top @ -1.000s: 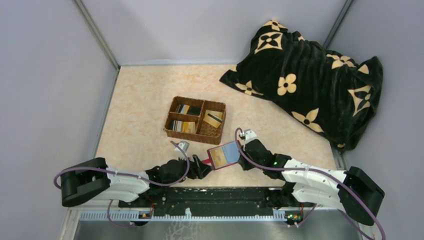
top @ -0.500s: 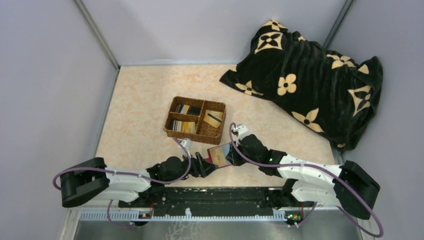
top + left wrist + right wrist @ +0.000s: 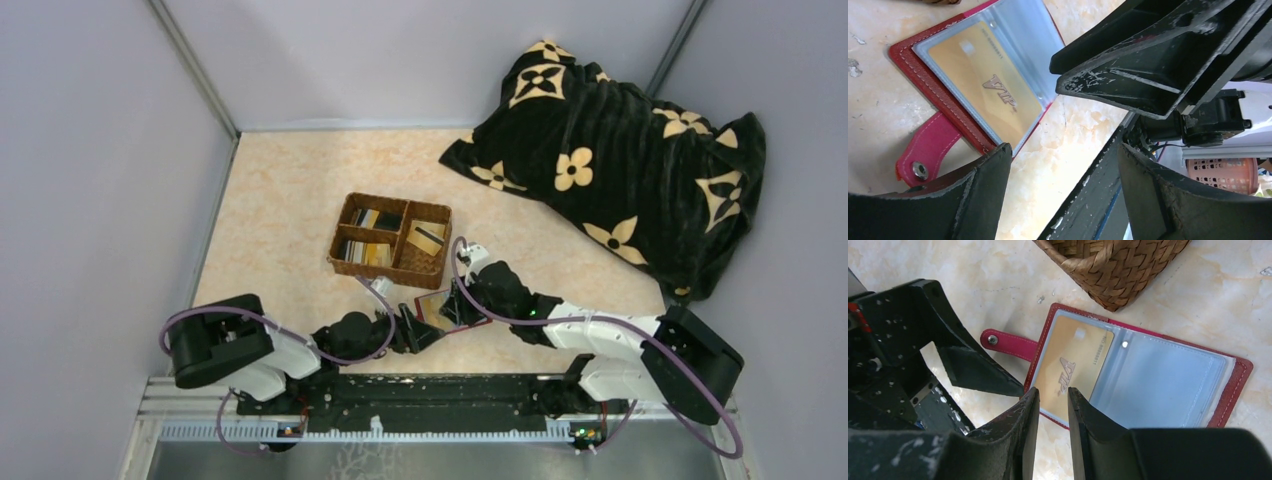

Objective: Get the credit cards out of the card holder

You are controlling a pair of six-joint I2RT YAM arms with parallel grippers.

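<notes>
The red card holder (image 3: 1235,385) lies open on the table, its snap tab (image 3: 1008,342) pointing toward my left gripper. A gold credit card (image 3: 1073,365) marked VIP sits in one clear pocket; the neighbouring pocket (image 3: 1168,385) looks empty. Just above the holder's near edge my right gripper (image 3: 1053,392) hovers with a narrow gap between its jaws and nothing in it. My left gripper (image 3: 1065,150) stands wide open beside the tab (image 3: 928,150), one fingertip (image 3: 998,160) at the holder's corner. In the top view the holder (image 3: 440,308) lies between both grippers.
A brown wicker divided basket (image 3: 344,264) stands just behind the holder, with cards in its compartments (image 3: 362,250). A black blanket with cream flowers (image 3: 620,150) is heaped at the back right. Grey walls close in the table.
My right gripper has opened and let go of the card holder, which came down from a raised tilt to the table. Both arms have shifted closer together.
</notes>
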